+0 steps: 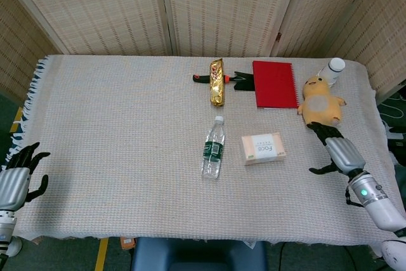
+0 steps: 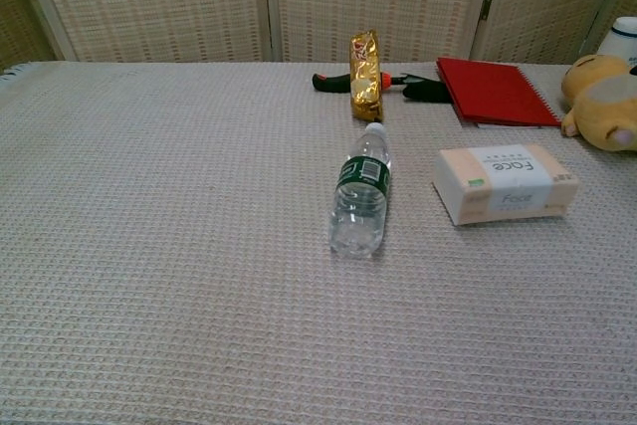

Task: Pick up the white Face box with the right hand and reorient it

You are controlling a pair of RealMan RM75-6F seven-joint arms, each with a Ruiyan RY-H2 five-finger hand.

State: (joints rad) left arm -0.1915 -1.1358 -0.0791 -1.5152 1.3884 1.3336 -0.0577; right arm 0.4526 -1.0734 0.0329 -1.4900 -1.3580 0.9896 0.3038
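The white Face box (image 1: 263, 148) (image 2: 505, 182) lies flat on the woven cloth, label side up, right of the middle. My right hand (image 1: 338, 151) hovers near the table's right edge, well clear of the box, with fingers spread and nothing in them. It is outside the chest view. My left hand (image 1: 18, 174) hangs open off the table's left edge, low in the head view.
A clear water bottle (image 1: 213, 148) lies left of the box. Behind it are a gold snack pack (image 1: 217, 82), a black-and-orange tool (image 1: 236, 80) and a red notebook (image 1: 275, 84). A yellow plush toy (image 1: 321, 101) and a white bottle (image 1: 331, 69) sit at the back right.
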